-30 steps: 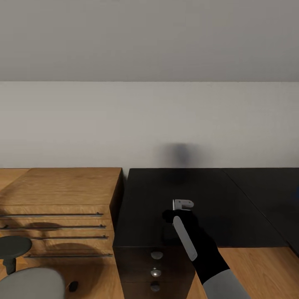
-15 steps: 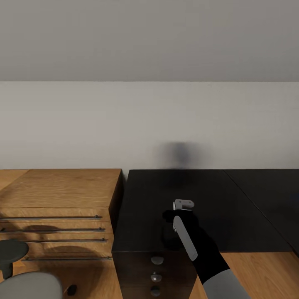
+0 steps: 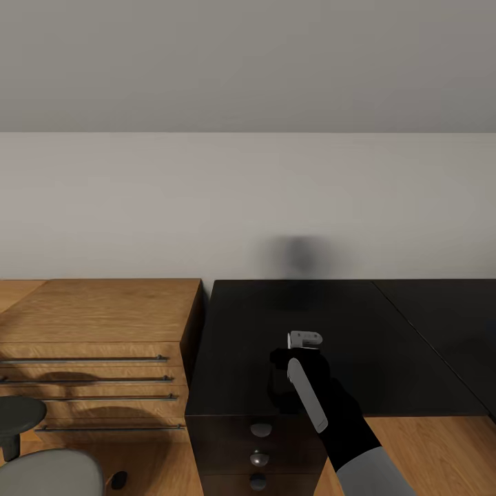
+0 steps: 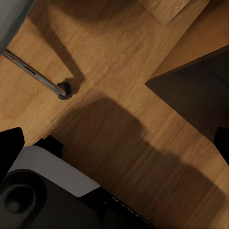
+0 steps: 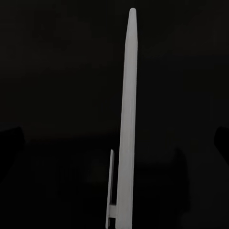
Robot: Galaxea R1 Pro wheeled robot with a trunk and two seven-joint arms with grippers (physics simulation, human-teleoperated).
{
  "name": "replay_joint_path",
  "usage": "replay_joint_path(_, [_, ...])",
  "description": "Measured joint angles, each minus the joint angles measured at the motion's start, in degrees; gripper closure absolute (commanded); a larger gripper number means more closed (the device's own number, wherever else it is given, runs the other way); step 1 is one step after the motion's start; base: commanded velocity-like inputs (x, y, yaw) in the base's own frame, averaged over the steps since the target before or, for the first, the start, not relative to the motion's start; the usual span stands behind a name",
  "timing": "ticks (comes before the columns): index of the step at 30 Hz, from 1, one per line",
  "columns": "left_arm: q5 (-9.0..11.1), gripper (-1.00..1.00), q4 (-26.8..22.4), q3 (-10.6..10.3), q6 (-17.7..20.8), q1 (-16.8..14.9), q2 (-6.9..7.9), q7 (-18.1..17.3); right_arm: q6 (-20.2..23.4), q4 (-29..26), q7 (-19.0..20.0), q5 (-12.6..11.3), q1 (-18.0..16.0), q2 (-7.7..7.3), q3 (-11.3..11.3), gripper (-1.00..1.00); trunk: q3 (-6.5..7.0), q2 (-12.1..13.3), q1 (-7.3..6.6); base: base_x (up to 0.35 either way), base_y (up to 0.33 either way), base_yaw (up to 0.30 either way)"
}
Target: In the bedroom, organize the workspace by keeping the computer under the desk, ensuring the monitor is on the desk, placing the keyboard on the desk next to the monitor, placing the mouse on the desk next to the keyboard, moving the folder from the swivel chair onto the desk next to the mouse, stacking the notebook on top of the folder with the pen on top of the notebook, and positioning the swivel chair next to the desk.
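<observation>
pen [image 5: 127, 119] lies loose under my open right pincer [image 3: 297, 365], on the black desk [image 3: 386, 344], near its front edge. wooden drawers [image 3: 96, 358] stand just beside the desk. left pincer's state i cannot tell.

A slim white pen [image 3: 306, 395] with a clip, lying on the black worktop [image 3: 386, 344], tip pointing to 12 o'clock in the right wrist view.
</observation>
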Motion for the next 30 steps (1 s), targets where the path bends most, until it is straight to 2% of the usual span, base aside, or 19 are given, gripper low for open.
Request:
replay_joint_path(15, [0.1,-1.0,0.0,0.2,0.0,0.0,-0.13,0.0,0.7,0.1,-0.3,0.0,0.0,0.0,-0.1,-1.0,0.0,0.0,0.0,0.0,0.0,0.0])
replay_joint_path(18, [0.4,-1.0,0.0,0.5,0.0,0.0,-0.17,0.0,0.7,0.1,-0.3,0.0,0.0,0.0,-0.1,-1.0,0.0,0.0,0.0,0.0,0.0,0.0])
replay_joint_path(21, [1.2,-1.0,0.0,0.9,0.0,0.0,-0.2,0.0,0.8,0.1,-0.3,0.0,0.0,0.0,-0.1,-1.0,-0.53,-1.2,0.65,0.0,0.0,0.0])
replay_joint_path(30, [2.0,-1.0,0.0,1.1,0.1,0.0,-0.23,0.0,0.8,0.1,-0.4,0.0,0.0,0.0,-0.1,-1.0,-0.54,-1.2,0.66,0.0,0.0,0.0])
